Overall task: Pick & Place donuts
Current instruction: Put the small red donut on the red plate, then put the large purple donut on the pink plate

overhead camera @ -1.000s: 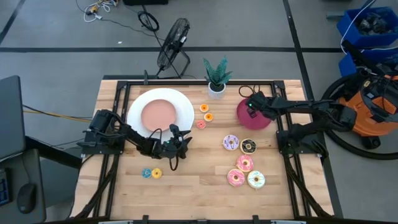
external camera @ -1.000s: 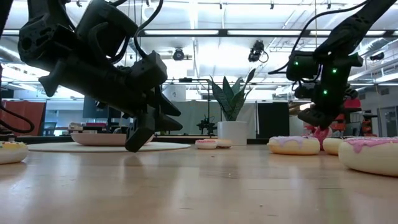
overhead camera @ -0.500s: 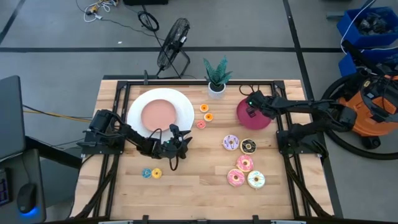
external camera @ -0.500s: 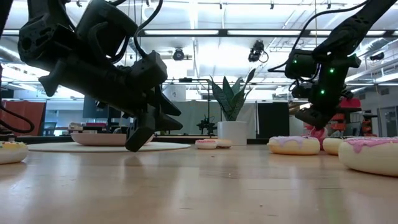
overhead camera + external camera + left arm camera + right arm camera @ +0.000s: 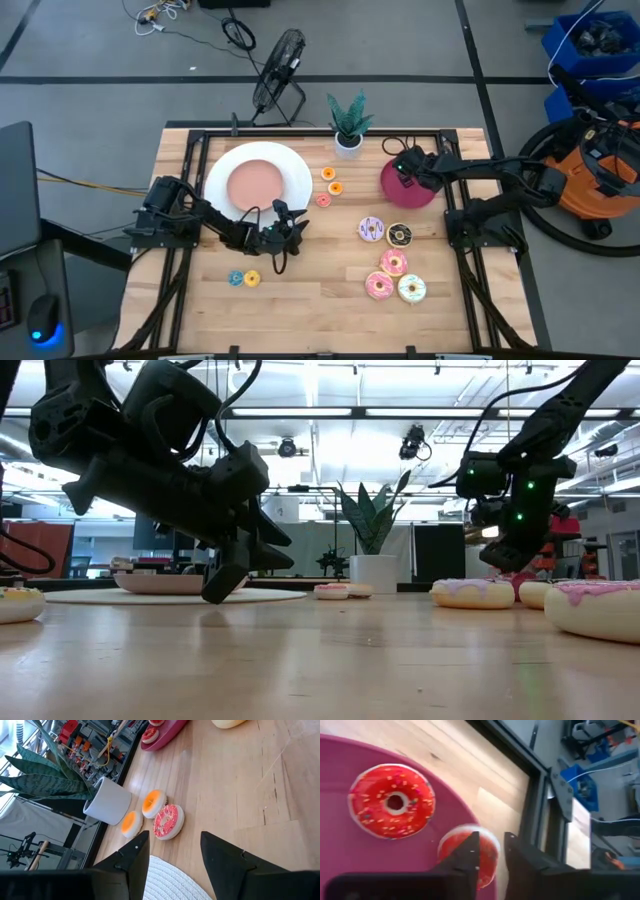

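Note:
Five frosted donuts, among them a purple one (image 5: 372, 229), a chocolate one (image 5: 399, 236) and a white one (image 5: 411, 289), lie flat on the table's right half. Small orange donuts (image 5: 328, 174) and a pink one (image 5: 167, 820) lie by the plant pot. Blue (image 5: 236, 278) and yellow (image 5: 252, 278) ones lie near the front left. My right gripper (image 5: 491, 857) hangs open over the magenta dish (image 5: 400, 192). A red sprinkled donut (image 5: 391, 808) lies in the dish. A second red donut (image 5: 487, 851) shows blurred at the fingertips. My left gripper (image 5: 172, 862) waits open by the white plate (image 5: 290, 165). My right gripper points slanting down at the magenta dish's edge. The second red donut (image 5: 487, 851) shows just past its fingertips, half hidden by one finger (image 5: 465, 855). I cannot tell whether the fingers touch it.
A potted plant (image 5: 348, 125) stands at the table's far edge and a fan (image 5: 278, 70) stands behind the table. A black frame rail (image 5: 455, 200) runs along the table's right side next to the dish. Bare wood lies in the near middle.
My right gripper has turned a little above the magenta dish while staying over the same spot.

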